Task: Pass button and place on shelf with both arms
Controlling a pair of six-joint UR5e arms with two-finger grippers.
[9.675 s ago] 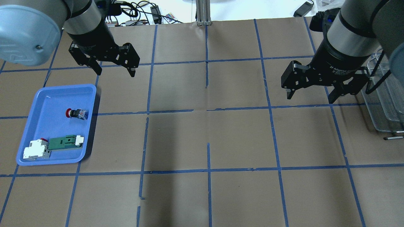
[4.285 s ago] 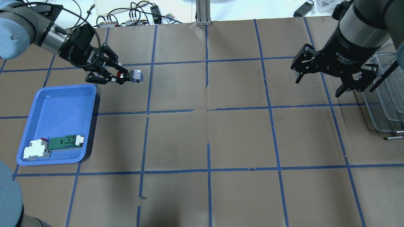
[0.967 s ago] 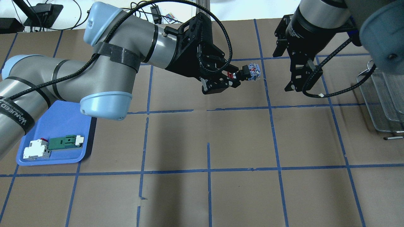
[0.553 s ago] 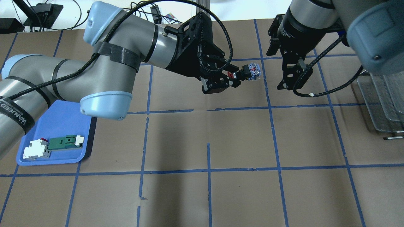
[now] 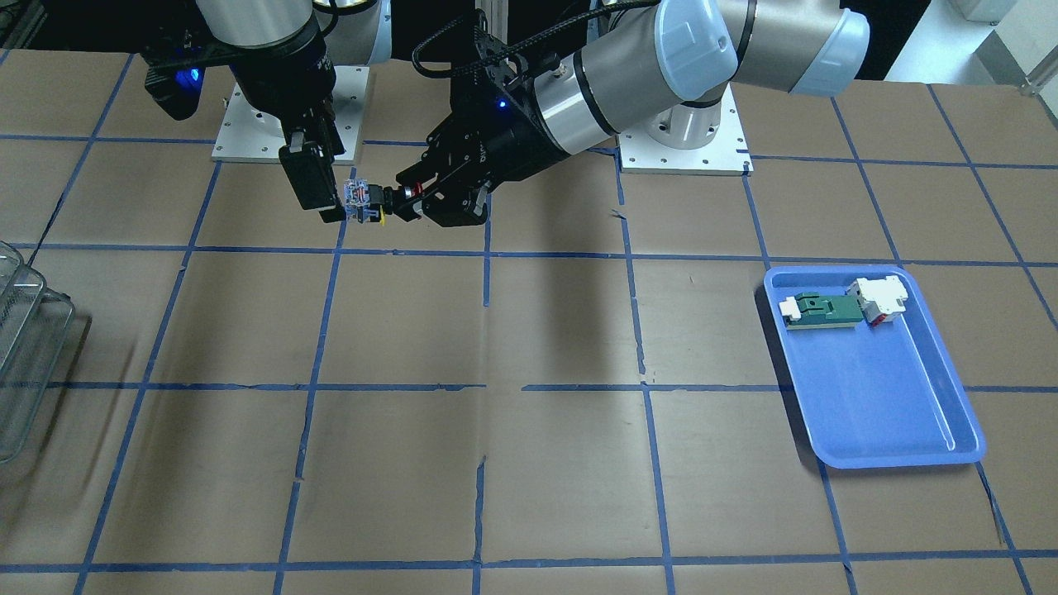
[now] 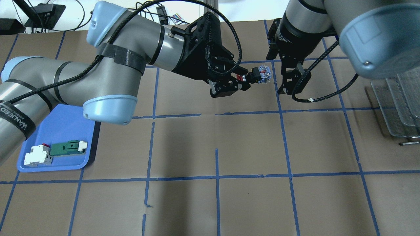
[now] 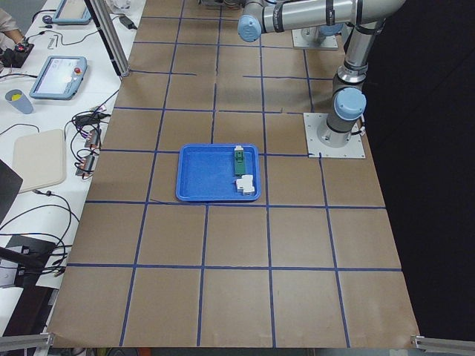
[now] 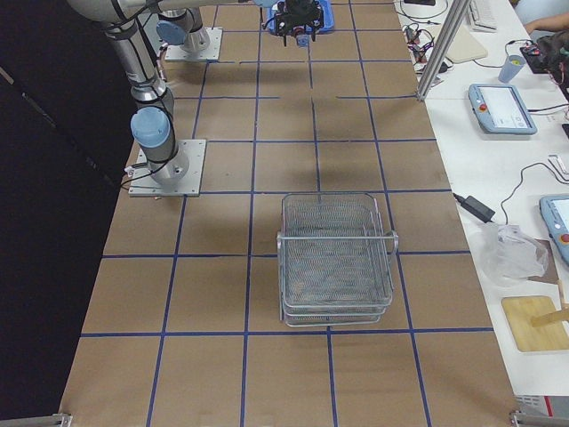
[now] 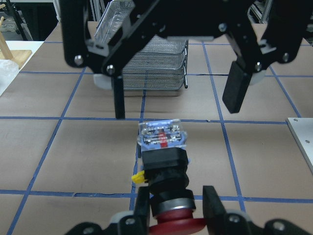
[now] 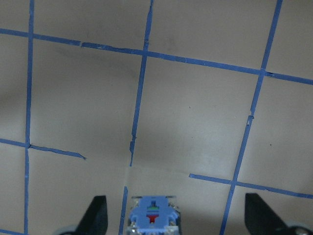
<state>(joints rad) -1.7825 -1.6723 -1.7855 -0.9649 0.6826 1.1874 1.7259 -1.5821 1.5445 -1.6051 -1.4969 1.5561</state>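
The button [image 6: 259,74] is held level above the table by its red cap end in my shut left gripper [image 6: 244,81]. Its blue-clear block end points at my right gripper [image 6: 278,70]. The right gripper is open, its fingertips [image 9: 117,100] wide apart and just short of the block, not touching it. In the right wrist view the block end [image 10: 152,218] sits between the open fingers [image 10: 96,214] at the bottom edge. In the front view the button [image 5: 364,202] lies between the two grippers. The wire shelf [image 6: 397,108] stands at the far right.
A blue tray [image 6: 59,121] at the left holds a green-and-white flat part [image 6: 67,147] and a white-and-red blocky part [image 6: 37,155]. The left arm [image 6: 124,68] stretches across the back of the table. Blue tape lines grid the brown table cover [image 6: 216,147].
My right gripper has moved left, closing in on the button's blue end, still open. My left gripper holds the button in the same spot.
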